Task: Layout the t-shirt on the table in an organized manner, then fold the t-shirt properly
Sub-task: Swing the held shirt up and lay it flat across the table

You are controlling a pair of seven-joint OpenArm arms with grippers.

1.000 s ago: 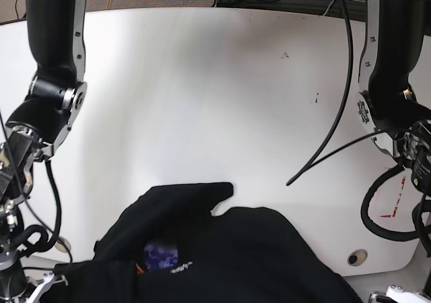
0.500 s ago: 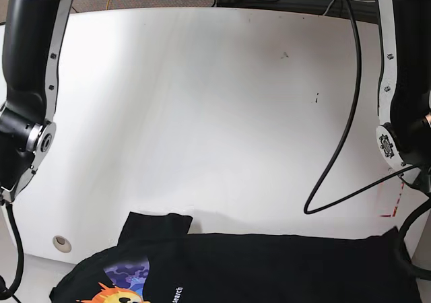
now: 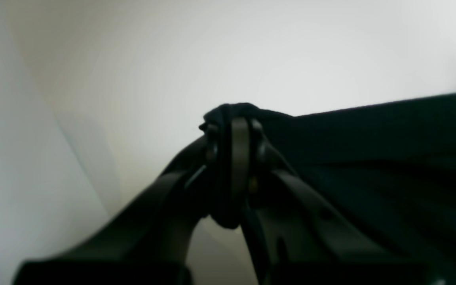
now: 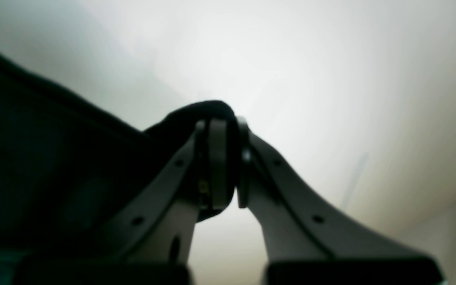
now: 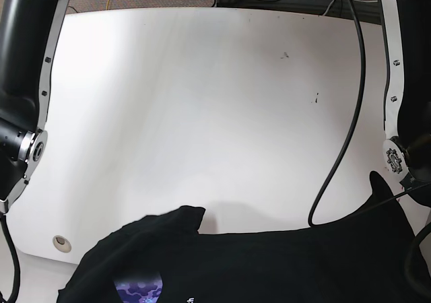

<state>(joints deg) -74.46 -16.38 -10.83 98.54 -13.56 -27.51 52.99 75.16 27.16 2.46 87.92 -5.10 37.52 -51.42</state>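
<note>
Stretching across the near edge of the white surface (image 5: 202, 101), the black t-shirt (image 5: 269, 266) is lifted at two ends — one by each arm — and spreads as a wide dark band with one sleeve lobe poking up toward the middle of the tabletop. A purple printed patch shows at the bottom of the base view. In the left wrist view, the left pincer (image 3: 234, 158) is clamped on a bunched fold of the shirt, cloth running off to the right. In the right wrist view, the right pincer (image 4: 228, 162) is likewise closed on a bunched fold, fabric trailing to the left. A round grommet hole (image 5: 62, 243) sits near the shirt's sleeve side — uncovered.
</note>
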